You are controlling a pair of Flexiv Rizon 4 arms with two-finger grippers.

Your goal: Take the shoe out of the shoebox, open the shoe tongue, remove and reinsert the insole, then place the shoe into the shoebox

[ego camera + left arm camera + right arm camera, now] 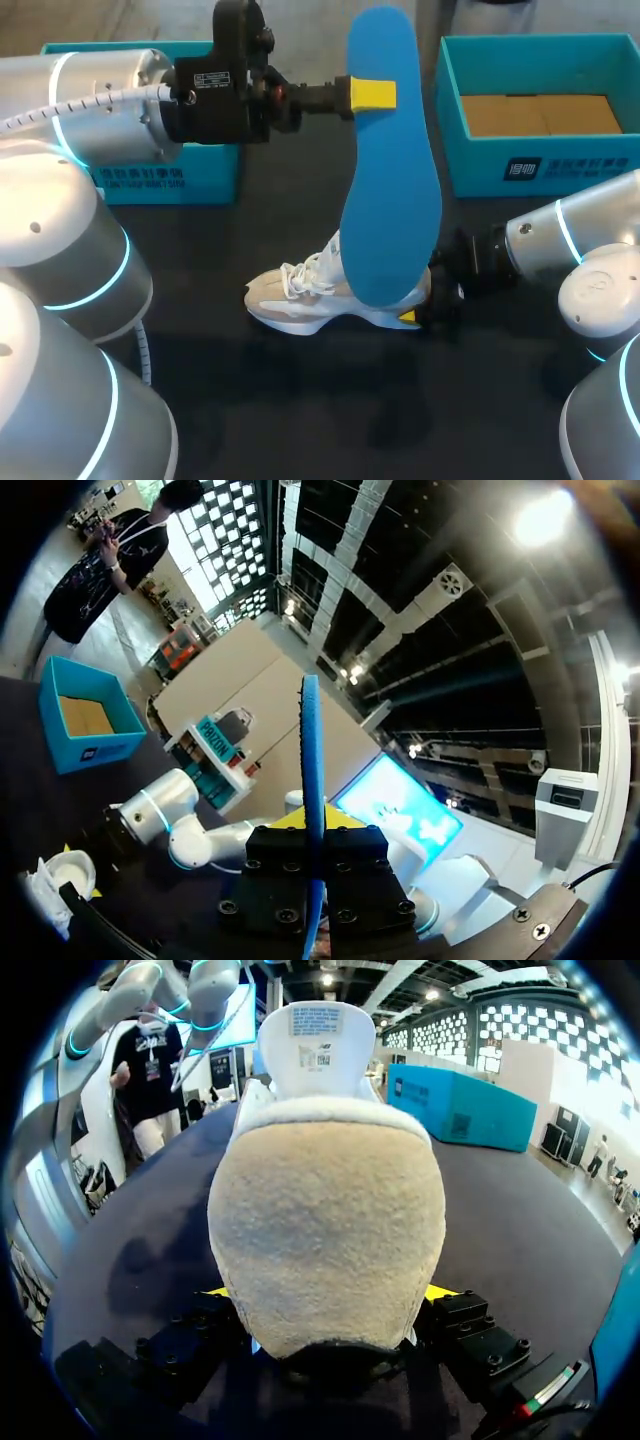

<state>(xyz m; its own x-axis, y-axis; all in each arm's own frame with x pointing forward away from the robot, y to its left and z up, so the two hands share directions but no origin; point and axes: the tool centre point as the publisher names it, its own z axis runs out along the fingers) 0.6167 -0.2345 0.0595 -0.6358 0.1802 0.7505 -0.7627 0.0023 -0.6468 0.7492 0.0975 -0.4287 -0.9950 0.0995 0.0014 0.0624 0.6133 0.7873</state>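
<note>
One thin blue insole (390, 200) stands pinched in left end effector (372, 95); right end effector (418, 305) seemingly clamps fuzzy-heeled shoe (300, 298).

A robotics lab: left arm (100, 110) and right arm (590, 235) flank a black table (330, 400).

Some print legible (tongue label (320, 1023) blurred)

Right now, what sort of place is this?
Likely a robot test bench for shoe handling: black tabletop, open teal cardboard shoebox, white lace-up sneaker, blue foam insole in the left claw.
</note>
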